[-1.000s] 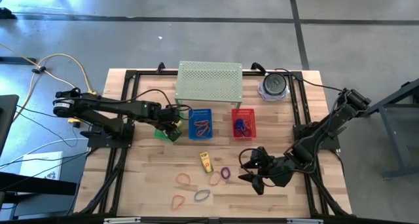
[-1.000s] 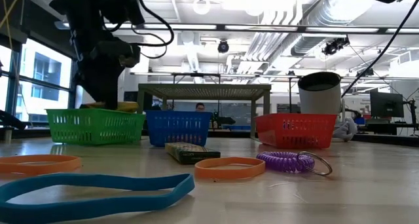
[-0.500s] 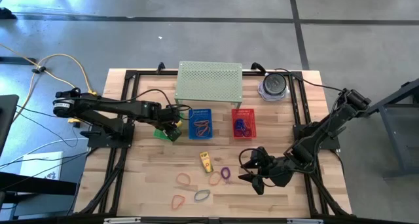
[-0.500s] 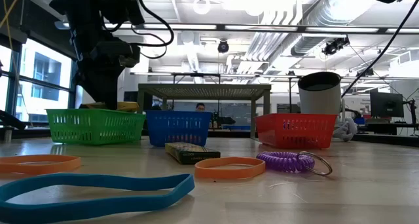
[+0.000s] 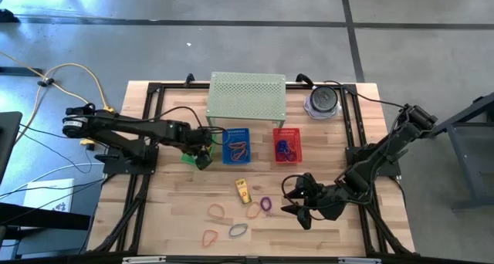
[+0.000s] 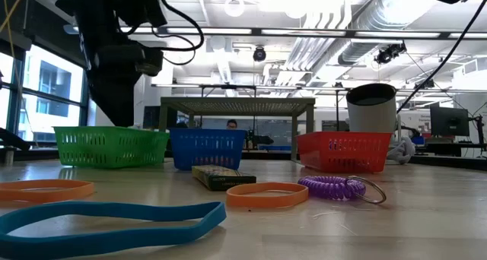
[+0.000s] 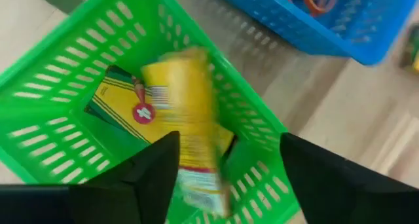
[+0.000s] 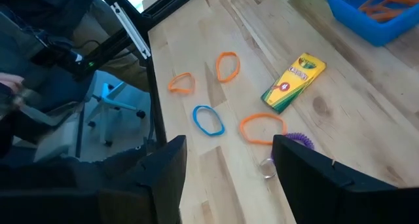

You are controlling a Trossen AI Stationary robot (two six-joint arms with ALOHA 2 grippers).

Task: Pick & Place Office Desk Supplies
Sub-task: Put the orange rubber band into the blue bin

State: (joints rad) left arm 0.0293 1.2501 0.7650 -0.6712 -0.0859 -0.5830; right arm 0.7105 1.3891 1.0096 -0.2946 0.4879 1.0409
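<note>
My left gripper (image 7: 229, 137) is open over the green basket (image 5: 190, 157), with a finger on either side of a blurred yellow packet (image 7: 186, 112). That packet lies inside the basket (image 7: 59, 86) on a second yellow-green packet (image 7: 121, 103). My right gripper (image 8: 229, 152) is open and hovers near the table's near right (image 5: 298, 203). On the wood between the arms lie another packet (image 5: 243, 190), orange bands (image 5: 217, 211) (image 5: 253, 211) (image 5: 209, 237), a blue band (image 5: 238, 231) and a purple coil (image 5: 266, 204).
A blue basket (image 5: 236, 145) holds orange bands and a red basket (image 5: 286, 145) holds blue ones; both stand beside the green basket. Behind them are the pale green perforated shelf (image 5: 247, 98) and a round grey object (image 5: 323, 101). A black frame borders the table.
In the low view the yellow packet that showed at my left gripper above the green basket's rim has dropped out of sight into the basket. My right arm has kept still.
</note>
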